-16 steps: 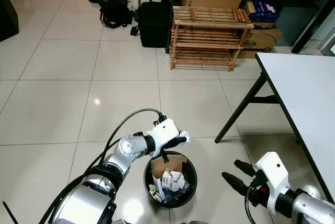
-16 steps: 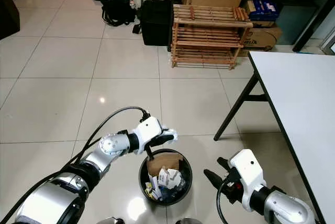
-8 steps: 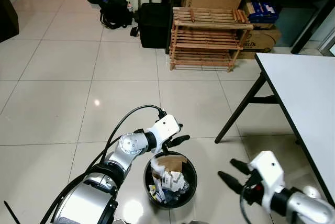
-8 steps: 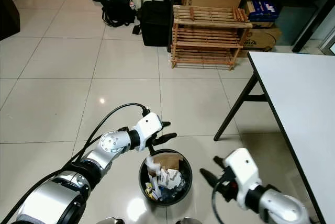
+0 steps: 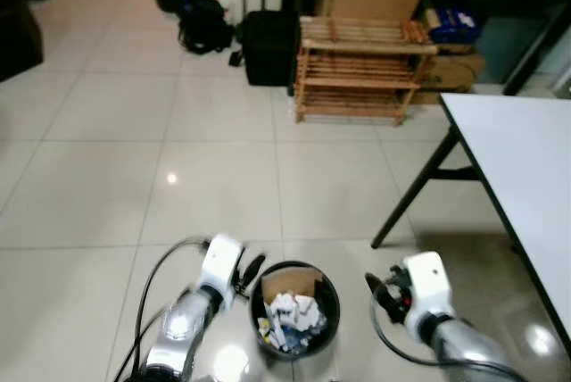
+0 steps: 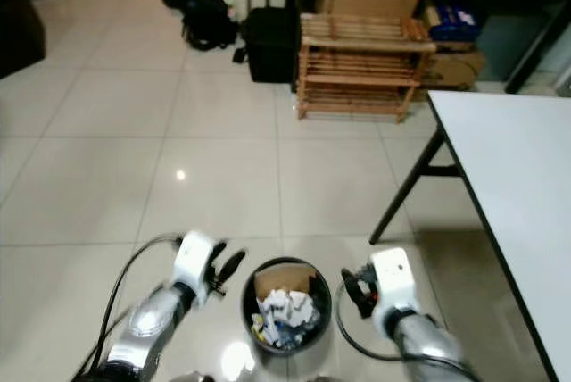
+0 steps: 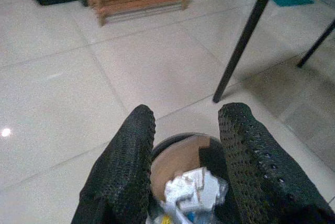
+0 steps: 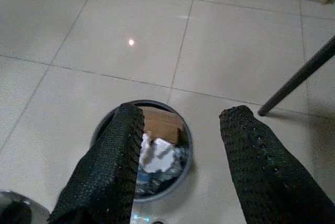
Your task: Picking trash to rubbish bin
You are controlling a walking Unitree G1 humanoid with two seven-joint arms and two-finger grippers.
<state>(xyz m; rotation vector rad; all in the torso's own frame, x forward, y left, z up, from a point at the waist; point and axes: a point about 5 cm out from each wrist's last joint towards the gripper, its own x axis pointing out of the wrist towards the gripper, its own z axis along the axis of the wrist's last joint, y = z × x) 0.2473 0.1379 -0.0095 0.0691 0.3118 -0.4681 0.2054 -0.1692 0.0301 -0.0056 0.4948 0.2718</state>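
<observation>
Jaws of the left gripper [image 5: 251, 268] stand released and hold nothing, just beside the left rim of the rubbish bin [image 5: 328, 280]. The right gripper [image 5: 379, 291] hangs at the bin's other side, its jaws also spread and bare. Trash [image 5: 290, 315], white crumpled paper with a brown cardboard piece, lies inside the round black bin on the tiled floor [image 5: 107, 177]. A white bench [image 5: 526, 159] stands to the right; a wooden rack [image 5: 361, 65] and black bags [image 5: 268, 43] sit well behind.
</observation>
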